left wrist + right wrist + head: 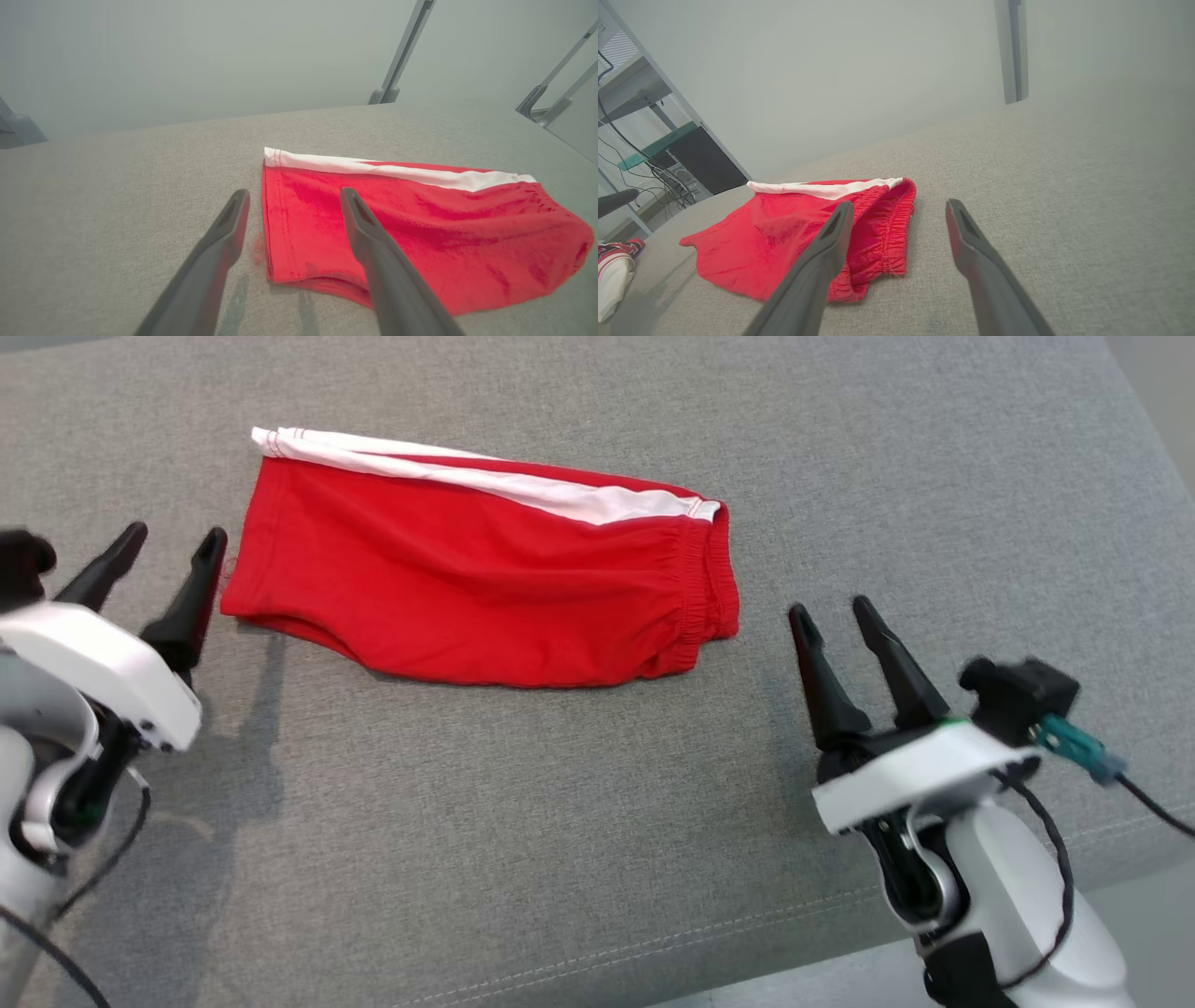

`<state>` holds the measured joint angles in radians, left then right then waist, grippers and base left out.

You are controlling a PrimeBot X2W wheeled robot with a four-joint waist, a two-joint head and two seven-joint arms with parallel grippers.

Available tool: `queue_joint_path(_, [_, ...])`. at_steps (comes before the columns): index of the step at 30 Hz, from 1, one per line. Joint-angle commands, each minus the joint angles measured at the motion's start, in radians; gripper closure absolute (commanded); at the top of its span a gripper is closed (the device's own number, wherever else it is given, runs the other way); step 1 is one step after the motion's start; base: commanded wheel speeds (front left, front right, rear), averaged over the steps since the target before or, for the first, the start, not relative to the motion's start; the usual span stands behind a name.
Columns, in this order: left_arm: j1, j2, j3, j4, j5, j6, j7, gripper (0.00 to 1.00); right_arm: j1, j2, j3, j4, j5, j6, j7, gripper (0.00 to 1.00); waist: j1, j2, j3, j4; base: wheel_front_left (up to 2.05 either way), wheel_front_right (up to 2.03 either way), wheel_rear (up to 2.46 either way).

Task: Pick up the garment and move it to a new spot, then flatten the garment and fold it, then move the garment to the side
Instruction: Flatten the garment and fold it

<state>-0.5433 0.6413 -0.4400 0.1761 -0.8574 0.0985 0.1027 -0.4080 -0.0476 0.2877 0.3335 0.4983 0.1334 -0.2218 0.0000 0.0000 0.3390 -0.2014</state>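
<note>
Red shorts (pixel 476 583) flat on grey cushion (pixel 597 859), left gripper (pixel 177 532) and right gripper (pixel 829 607) both released and empty

Shorts spread mid-cushion, toward the far side, with white stripe (pixel 523 485) along the far edge, gathered waistband (pixel 695 583) at the right end and hem (pixel 247 569) at the left. Left gripper just beside the hem, fingers spread, contact with the cloth unclear. Right gripper near the waistband but apart from it, fingers spread above bare fabric. Woven grey upholstery underneath, with stitched seam (pixel 747 919) along the near edge and arm shadows at the near left. Past the far edge, pale blank wall (pixel 187 60) and slanted grey metal posts (pixel 402 51). Toward the left in the right wrist view, shelf (pixel 630 79) with dark computer case (pixel 698 170), and a second white and red garment (pixel 614 275) lying at the cushion's left edge
</note>
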Motion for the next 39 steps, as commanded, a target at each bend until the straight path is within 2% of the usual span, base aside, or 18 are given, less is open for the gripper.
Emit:
queue_joint_path(1, [-0.060, 0.040, 0.040, -0.001, -0.010, -0.014, 0.011, 0.00, -0.023, -0.003, 0.030, -0.008, 0.028, -0.003, 0.009, 0.00, 0.0000, 0.0000, 0.005, -0.005, 0.00, 0.00, 0.00])
queue_joint_path(8, [-0.232, 0.026, 0.000, 0.224, -0.082, -0.136, 0.188, 0.00, -0.213, -0.003, 0.190, 0.168, 0.166, -0.003, 0.075, 0.00, 0.0000, 0.0000, 0.024, -0.050, 0.00, 0.00, 0.00])
queue_joint_path(12, [-0.300, 0.023, -0.024, 0.330, -0.107, -0.169, 0.287, 0.00, -0.292, -0.003, 0.274, 0.252, 0.250, -0.003, 0.114, 0.00, 0.0000, 0.0000, 0.038, -0.073, 0.00, 0.00, 0.00])
queue_joint_path(23, [-0.396, -0.009, -0.057, 0.540, -0.161, -0.211, 0.416, 0.00, -0.446, -0.003, 0.458, 0.411, 0.490, -0.003, 0.195, 0.00, 0.0000, 0.0000, 0.075, -0.087, 0.00, 0.00, 0.00])
queue_joint_path(37, [-0.419, -0.068, -0.066, 0.630, -0.270, -0.226, 0.549, 0.01, -0.541, -0.003, 0.633, 0.489, 0.710, -0.003, 0.225, 0.00, 0.0000, 0.0000, 0.090, -0.061, 0.00, 0.00, 0.00])
queue_joint_path(38, [-0.416, -0.069, -0.072, 0.633, -0.272, -0.227, 0.563, 0.61, -0.545, -0.003, 0.642, 0.497, 0.725, -0.003, 0.228, 0.12, 0.0000, 0.0000, 0.089, -0.058, 0.00, 0.00, 0.00])
queue_joint_path(39, [-0.414, -0.072, -0.073, 0.635, -0.280, -0.227, 0.576, 1.00, -0.549, -0.003, 0.649, 0.506, 0.738, -0.003, 0.231, 0.51, 0.0000, 0.0000, 0.088, -0.054, 0.00, 0.00, 0.00])
